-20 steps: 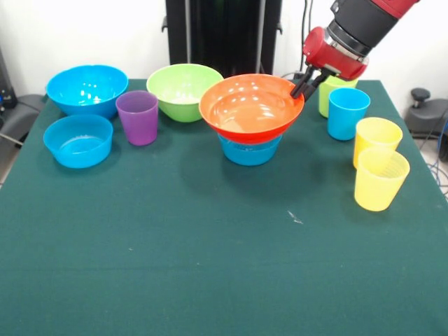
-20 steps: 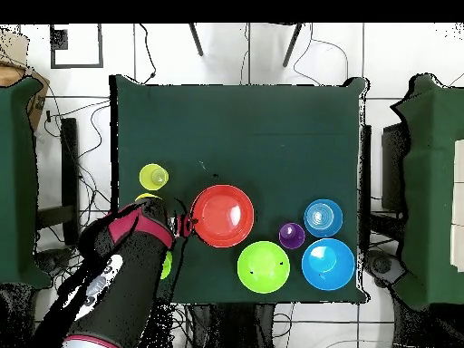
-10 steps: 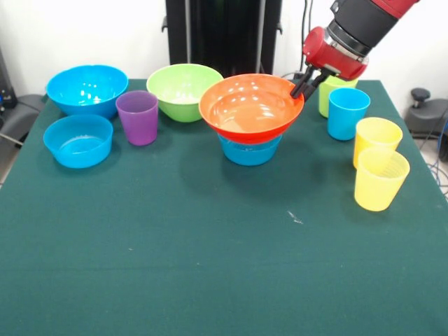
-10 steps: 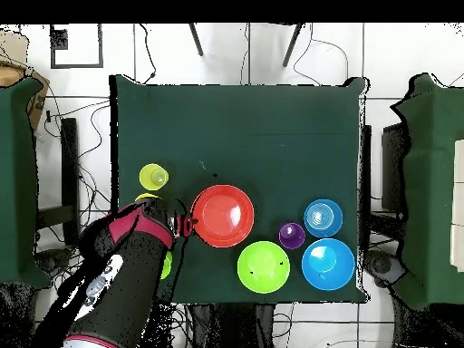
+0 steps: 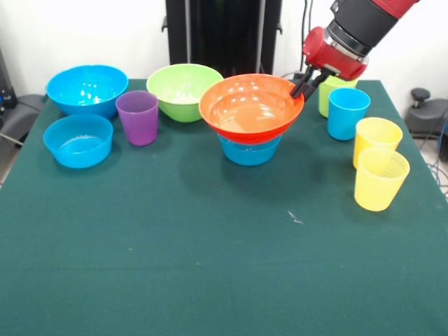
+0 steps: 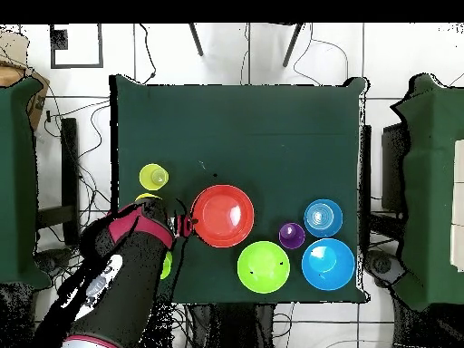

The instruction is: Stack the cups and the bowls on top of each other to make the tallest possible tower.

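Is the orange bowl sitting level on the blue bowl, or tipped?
Tipped. The orange bowl is at the top of the small blue bowl, its rim tilted towards the front camera, with the claw at its rim.

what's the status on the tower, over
Gripper at the orange bowl rim, grip unclear. Orange bowl tipped at the top of a small blue bowl. Purple cup not yet stacked. Nothing in the way.

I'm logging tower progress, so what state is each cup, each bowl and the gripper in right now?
orange bowl: at the top of a small blue bowl, tipped.
gripper: jaws at the orange bowl's rim.
purple cup: upright on the table, unstacked.
green bowl: upright, unstacked.
large blue bowl: upright, unstacked.
other small blue bowl: upright, unstacked.
blue cup: upright.
two yellow cups: upright, side by side.
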Controlling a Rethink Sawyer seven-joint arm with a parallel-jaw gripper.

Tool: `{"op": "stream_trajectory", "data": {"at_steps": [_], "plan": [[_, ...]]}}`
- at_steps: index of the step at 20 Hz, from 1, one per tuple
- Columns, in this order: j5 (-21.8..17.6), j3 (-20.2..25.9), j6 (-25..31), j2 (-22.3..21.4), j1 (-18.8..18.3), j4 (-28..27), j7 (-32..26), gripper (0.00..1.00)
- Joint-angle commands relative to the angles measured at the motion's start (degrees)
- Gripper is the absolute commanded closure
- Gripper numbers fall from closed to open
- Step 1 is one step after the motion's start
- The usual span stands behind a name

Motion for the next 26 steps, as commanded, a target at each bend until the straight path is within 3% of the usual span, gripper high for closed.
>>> {"op": "stream_trajectory", "data": {"at_steps": [1, 9, 10, 26], "plan": [[1.4, 2.9, -2.3, 0.4, -0.2, -1.8, 8.9, 1.00], [1.4, 3.1, -2.2, 0.3, -0.3, -1.5, 8.6, 1.00], [1.4, 3.1, -2.3, 0.2, -0.4, -1.5, 8.5, 0.00], [1.3, 3.3, -1.9, 0.3, -0.5, -1.5, 8.0, 0.00]]}}
